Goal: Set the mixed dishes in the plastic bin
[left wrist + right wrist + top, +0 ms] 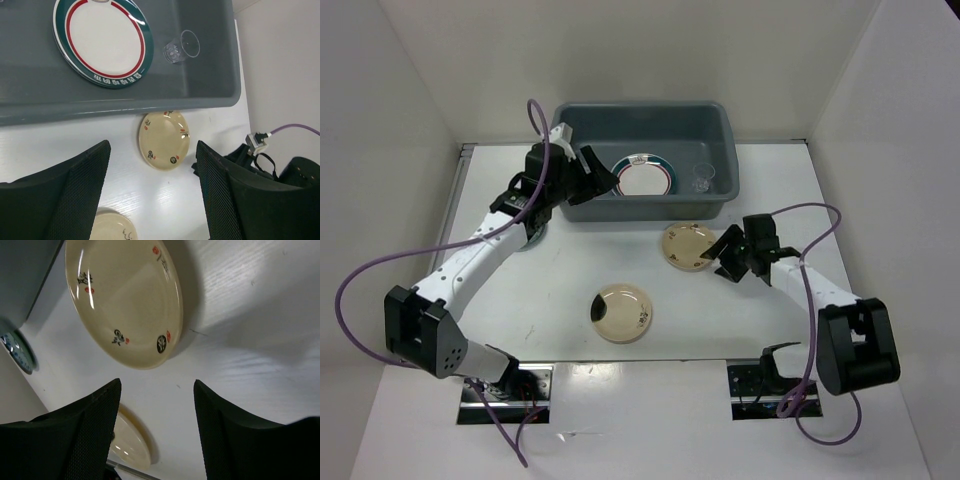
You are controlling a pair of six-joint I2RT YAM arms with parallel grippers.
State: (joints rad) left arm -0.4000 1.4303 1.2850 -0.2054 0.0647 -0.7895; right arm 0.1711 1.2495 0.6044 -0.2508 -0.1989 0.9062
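Bin (650,120), upper centre, holds patterned plate (644,176) and clear cup (703,180); cream plate (689,247) beside right gripper (725,255), second cream plate (623,312) below; left gripper (603,172) over bin's rim; both jaws spread.

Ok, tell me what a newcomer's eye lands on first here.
The grey-blue bin at the far side of the table, holding a green-and-red rimmed plate and a clear cup. Next, two cream plates out on the white tabletop, with the open right gripper beside the farther one.

Illumination is bright, diffuse and overhead, casting soft shadows on the white table (570,270). The cream plate (125,305) shows glare streaks in the right wrist view; near fingers (85,435) appear dark, slightly soft.
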